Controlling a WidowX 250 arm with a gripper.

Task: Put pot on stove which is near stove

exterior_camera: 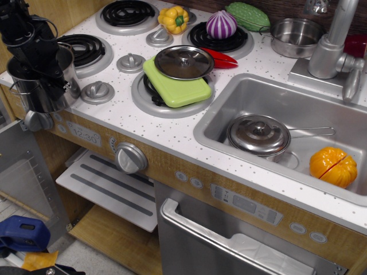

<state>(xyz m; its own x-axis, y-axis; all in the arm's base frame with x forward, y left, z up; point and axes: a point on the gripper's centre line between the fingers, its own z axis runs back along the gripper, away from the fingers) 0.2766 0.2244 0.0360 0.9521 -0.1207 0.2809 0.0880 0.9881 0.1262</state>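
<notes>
The tall shiny steel pot stands upright at the front left corner of the stove, beside the left coil burner and not on it. My black gripper reaches down over the pot's rim. One finger looks to be inside the pot and dark parts lie against its right wall. The fingertips are hidden, so I cannot tell whether the jaws are closed on the rim.
A green board with a steel lid covers the front middle burner. A yellow pepper, a purple onion, a green gourd and a shallow pan sit at the back. The sink holds a lidded saucepan.
</notes>
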